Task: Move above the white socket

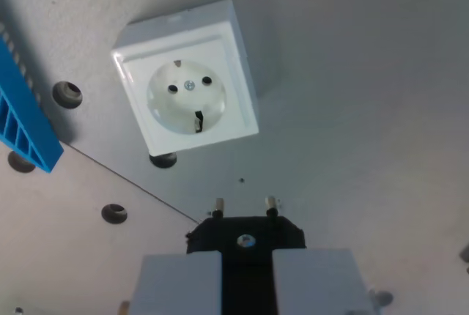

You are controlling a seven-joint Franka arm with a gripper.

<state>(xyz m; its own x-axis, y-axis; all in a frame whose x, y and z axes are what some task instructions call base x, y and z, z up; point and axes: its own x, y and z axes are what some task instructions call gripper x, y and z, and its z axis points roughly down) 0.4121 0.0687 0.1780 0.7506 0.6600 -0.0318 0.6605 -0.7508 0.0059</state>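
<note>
The white socket [187, 95] is a square box with a round recess, two pin holes and a centre screw. It sits on the grey table in the upper left of the wrist view. My gripper [245, 245] fills the bottom centre, its two pale fingers [179, 282] shut on a black plug [245, 236]. The plug's two metal pins point toward the socket and end a short way below and to the right of it, apart from it.
A blue ribbed plastic part [26, 121] lies at the left edge. Several round holes [67, 94] dot the grey table [366, 110], and a thin seam runs diagonally across it below the socket.
</note>
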